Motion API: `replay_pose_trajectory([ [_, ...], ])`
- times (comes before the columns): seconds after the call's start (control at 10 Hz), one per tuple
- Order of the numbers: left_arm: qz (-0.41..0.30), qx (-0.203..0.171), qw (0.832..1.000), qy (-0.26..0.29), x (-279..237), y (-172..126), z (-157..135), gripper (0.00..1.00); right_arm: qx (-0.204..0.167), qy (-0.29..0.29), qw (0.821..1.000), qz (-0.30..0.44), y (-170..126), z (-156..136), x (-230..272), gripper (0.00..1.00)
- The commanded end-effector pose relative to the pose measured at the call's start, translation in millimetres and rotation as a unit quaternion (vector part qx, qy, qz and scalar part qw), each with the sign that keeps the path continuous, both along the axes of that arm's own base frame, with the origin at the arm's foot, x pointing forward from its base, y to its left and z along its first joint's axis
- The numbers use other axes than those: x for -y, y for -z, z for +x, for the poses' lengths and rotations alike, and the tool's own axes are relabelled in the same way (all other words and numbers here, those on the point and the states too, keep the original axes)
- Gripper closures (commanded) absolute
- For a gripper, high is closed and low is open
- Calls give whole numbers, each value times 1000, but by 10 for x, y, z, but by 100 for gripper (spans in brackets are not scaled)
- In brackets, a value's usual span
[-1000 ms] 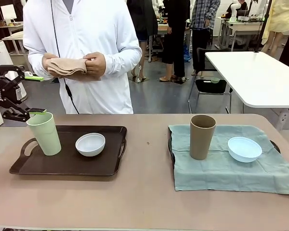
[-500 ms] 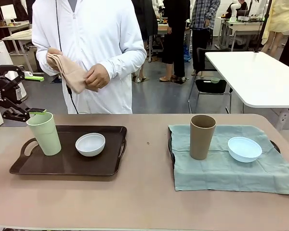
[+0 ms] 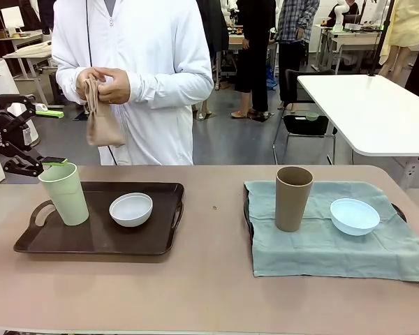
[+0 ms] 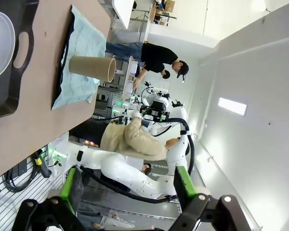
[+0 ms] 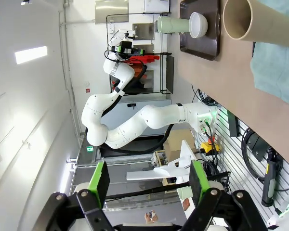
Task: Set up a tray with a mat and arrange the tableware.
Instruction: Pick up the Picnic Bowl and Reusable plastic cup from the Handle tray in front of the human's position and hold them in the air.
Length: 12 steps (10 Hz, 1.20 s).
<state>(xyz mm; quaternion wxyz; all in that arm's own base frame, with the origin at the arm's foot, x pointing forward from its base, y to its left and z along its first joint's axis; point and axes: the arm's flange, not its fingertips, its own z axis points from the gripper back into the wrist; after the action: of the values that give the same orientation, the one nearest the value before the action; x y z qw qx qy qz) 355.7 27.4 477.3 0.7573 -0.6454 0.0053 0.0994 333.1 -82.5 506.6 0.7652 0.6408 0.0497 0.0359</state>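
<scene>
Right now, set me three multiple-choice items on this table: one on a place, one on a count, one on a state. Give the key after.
1. The brown cup stands
A on a chair
B on the teal cloth, beside the light blue bowl
C on the floor

2. Pieces of tableware on the dark tray:
A two
B three
C four

3. The beige cloth is
A spread flat over the dark tray
B lying on the floor
C hanging from the person's hands

Key:
1 B, its base sits on the teal cloth, with the bowl next to it.
2 A, only the pale green cup and the white bowl stand there.
3 C, it dangles in front of the person's jacket, above the table.
</scene>
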Motion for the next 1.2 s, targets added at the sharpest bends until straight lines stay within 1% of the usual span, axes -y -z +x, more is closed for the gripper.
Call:
replay_pose_trajectory([
  [0.0,-3,11,1000,-2,-6,21,-25,0,2,3,1000,-2,-23,-12,-9,12],
  [0.1,-3,11,1000,-2,-6,21,-25,0,2,3,1000,-2,-23,-12,-9,12],
  [0.2,0,0,1000,0,0,0,0,0,0,0,1000,0,0,0,0,12],
  [0.3,53,78,995,30,0,-156,99,0,-9,1,999,-34,-256,111,-303,12],
  [0.4,131,149,978,65,-36,-356,145,0,-16,-9,997,-72,-588,141,-647,12],
  [0.5,180,199,958,102,-129,-604,160,0,-13,-14,994,-107,-976,118,-1028,12],
  [0.6,201,237,941,131,-247,-771,181,0,-16,-19,991,-128,-1251,95,-1335,12],
  [0.7,220,257,929,151,-378,-935,227,0,-27,-16,988,-152,-1480,136,-1639,12],
  [0.8,236,263,921,167,-524,-1094,258,0,-44,-10,985,-168,-1669,211,-1978,12],
  [0.9,247,271,916,161,-702,-1303,292,0,-71,-3,975,-211,-1813,333,-2397,12],
  [1.0,270,281,910,141,-885,-1463,260,0,-94,5,959,-266,-1840,399,-2784,12],
  [1.1,312,291,898,104,-1047,-1612,236,0,-92,30,941,-324,-1827,506,-3149,12],
])
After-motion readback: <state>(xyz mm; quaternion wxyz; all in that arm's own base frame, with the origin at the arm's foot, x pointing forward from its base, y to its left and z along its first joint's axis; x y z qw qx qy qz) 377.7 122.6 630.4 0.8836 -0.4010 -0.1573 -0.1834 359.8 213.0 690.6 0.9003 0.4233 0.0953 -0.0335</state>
